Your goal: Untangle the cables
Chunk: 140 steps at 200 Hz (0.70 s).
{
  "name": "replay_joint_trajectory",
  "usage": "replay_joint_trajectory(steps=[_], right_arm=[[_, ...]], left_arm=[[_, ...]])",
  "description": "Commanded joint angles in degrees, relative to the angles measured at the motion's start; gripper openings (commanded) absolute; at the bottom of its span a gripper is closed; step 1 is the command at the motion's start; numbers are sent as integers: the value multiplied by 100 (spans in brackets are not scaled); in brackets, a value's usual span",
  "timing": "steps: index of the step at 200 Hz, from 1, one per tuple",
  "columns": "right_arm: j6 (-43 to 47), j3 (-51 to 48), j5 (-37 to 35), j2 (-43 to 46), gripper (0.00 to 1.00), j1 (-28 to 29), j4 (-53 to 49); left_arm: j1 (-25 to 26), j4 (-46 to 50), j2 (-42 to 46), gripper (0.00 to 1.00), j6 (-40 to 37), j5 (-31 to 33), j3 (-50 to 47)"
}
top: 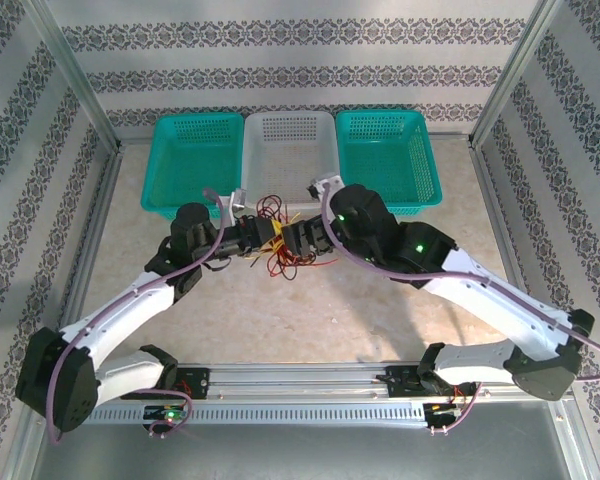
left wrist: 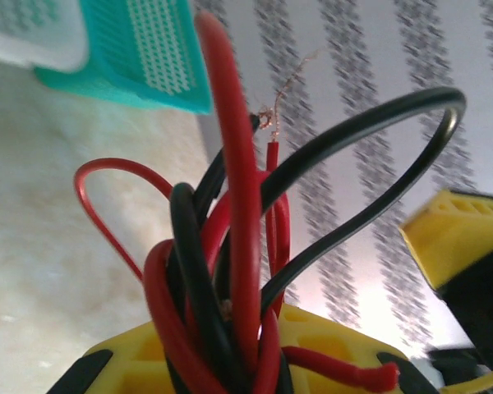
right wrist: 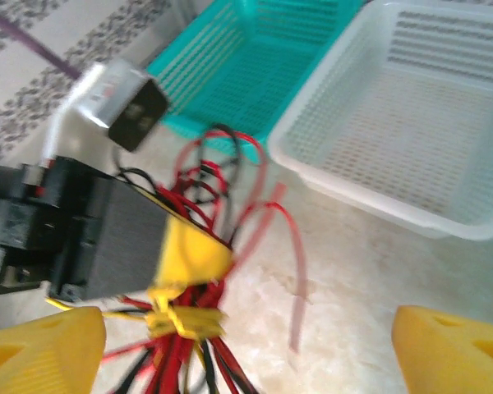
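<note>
The cables form a red, black and yellow tangle at mid-table, between the two grippers. In the left wrist view, red cable and black cable loops rise out of my left gripper, whose yellow fingers are shut on the bundle. In the top view, my left gripper holds the tangle's left side. My right gripper stands wide open, its fingertips far apart. The yellow cable is knotted round the red and black strands just inside its left fingertip. In the top view, my right gripper sits at the tangle's right side.
Three baskets stand in a row at the back: teal, white and teal. The white basket lies close beyond the tangle in the right wrist view. Metal frame rails run along both table sides.
</note>
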<state>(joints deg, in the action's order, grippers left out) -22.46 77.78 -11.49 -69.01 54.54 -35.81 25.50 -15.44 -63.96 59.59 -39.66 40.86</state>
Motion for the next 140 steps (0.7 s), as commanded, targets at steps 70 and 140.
replay_joint_trajectory(steps=[70,140], right_arm=[[-1323,-487,2079,-45,71,-686,808],[-1426,-37,2104,-864,48,-748,700]], left_arm=[[53,1915,0,0,-1471,1152,950],[56,1933,-116,0,-1517,873,994]])
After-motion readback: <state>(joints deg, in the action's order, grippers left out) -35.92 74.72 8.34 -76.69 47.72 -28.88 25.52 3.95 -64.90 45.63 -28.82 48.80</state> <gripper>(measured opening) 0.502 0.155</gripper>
